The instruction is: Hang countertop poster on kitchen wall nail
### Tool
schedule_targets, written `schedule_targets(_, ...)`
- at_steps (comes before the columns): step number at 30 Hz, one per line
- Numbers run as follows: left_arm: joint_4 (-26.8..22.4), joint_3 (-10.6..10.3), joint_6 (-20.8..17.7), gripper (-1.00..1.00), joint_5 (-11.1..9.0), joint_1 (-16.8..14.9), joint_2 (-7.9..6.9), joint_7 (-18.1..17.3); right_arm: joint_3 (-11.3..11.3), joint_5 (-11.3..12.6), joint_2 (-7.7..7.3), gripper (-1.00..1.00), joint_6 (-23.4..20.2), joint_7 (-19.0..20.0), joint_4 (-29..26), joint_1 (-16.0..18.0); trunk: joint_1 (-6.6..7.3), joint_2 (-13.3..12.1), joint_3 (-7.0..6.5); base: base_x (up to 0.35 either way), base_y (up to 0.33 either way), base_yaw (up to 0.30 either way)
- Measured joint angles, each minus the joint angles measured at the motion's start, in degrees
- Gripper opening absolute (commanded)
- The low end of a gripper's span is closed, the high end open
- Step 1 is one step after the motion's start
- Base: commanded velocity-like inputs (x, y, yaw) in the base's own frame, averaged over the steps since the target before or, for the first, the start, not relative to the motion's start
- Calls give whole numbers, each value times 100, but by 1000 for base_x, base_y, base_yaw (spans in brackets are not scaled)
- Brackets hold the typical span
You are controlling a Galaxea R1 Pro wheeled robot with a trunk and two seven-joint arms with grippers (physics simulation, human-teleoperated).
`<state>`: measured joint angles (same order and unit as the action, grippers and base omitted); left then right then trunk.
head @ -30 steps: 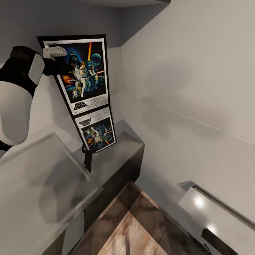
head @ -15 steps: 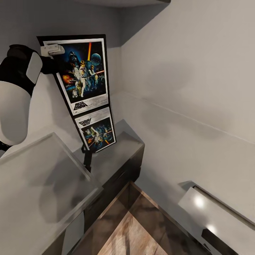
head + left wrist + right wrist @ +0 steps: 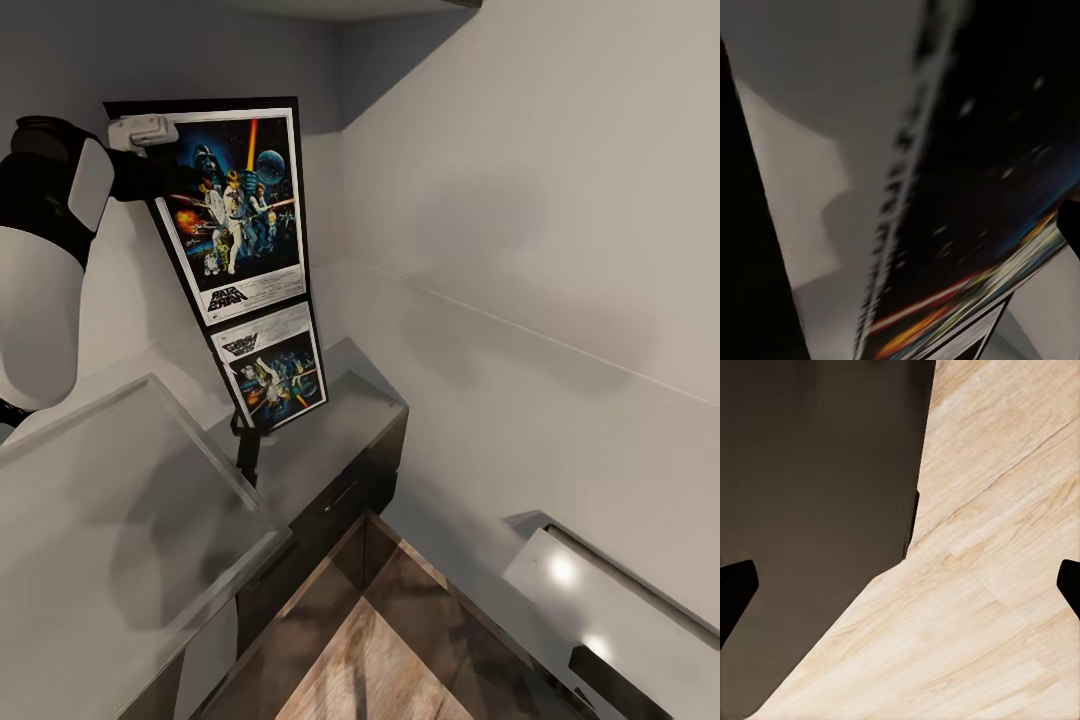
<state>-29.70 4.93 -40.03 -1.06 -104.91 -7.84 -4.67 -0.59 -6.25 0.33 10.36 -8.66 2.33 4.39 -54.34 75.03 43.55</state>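
L gripper [image 3: 150, 132] open at Star Wars poster [image 3: 232, 205] top-left corner, I'm not holding it | its reflection showing in countertop [image 3: 330, 440] | R gripper [image 3: 900, 577] released, over wood floor [image 3: 1005, 607].

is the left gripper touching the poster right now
Touching. In the head view the left gripper sits open over the poster at its upper left corner, jaws overlapping the white border with no gap visible.

Head camera looks down into a kitchen corner; left wrist camera sits close against the poster [image 3: 235, 215], right faces wooden floor [image 3: 997, 607].
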Motion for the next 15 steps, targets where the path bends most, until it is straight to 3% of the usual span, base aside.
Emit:
schedule_targets(7,1,7,0,100,0,0,-10,-6,0,0,0,100,0,0,0,0,0,0,0,0,0,0)
schedule_targets(8,4,7,0,-100,0,0,-9,-6,0,0,0,100,0,0,0,0,0,0,0,0,0,0)
schedule_targets(15,9,-6,-29,-100,-96,0,-5,-8,0,0,0,100,0,0,0,0,0,0,0,0,0,0)
